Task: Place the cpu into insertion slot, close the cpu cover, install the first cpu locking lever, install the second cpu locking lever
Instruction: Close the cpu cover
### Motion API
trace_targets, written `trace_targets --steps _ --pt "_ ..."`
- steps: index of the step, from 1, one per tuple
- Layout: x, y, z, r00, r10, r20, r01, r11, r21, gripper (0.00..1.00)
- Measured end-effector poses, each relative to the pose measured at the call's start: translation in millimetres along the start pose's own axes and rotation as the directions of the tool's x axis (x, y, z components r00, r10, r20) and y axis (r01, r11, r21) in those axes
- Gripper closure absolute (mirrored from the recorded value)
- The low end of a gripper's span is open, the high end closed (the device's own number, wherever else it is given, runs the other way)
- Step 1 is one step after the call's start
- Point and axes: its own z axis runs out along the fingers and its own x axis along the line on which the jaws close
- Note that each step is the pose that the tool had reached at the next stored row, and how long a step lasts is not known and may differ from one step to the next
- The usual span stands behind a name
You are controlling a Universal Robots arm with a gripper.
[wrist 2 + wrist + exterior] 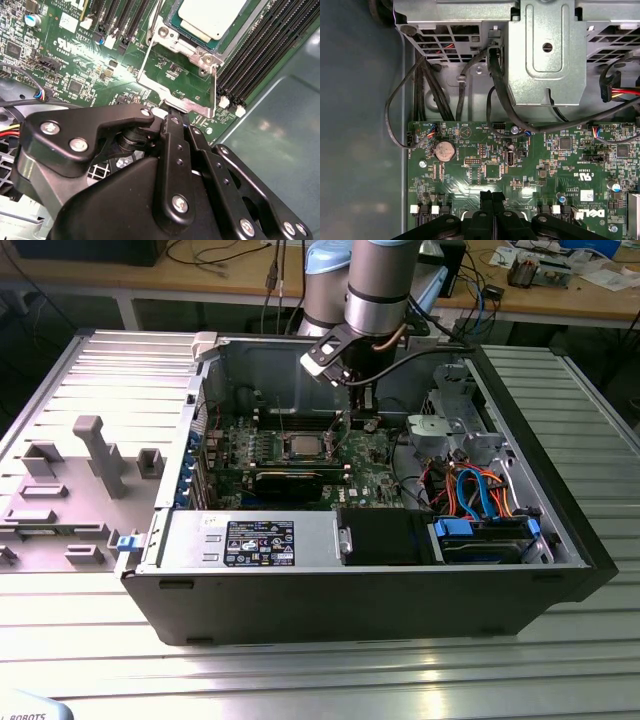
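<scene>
Your black gripper (174,118) has its fingers pressed together, the tip against the outer edge of the thin silver square-frame cpu cover (172,96). The dull silver-grey square cpu (212,15) sits in the silver-rimmed insertion slot (200,50) on the green circuit board (75,60).

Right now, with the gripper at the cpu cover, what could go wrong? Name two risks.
1. The shut gripper meets only the thin edge of the cover; it may slip onto the small parts of the board.
2. The cover looks tilted above the cpu; if the chip sits unevenly, pressing down could damage it.
</scene>
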Motion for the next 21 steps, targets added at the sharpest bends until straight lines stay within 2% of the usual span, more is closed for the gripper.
trace_targets --steps 7,21 --pt "0.0 -0.9 0.0 1.0 0.0 -0.0001 0.0 1.0 0.0 0.89" --pt "0.0 -7.4 -0.1 1.0 0.0 0.0 0.0 1.0 0.0 0.89"
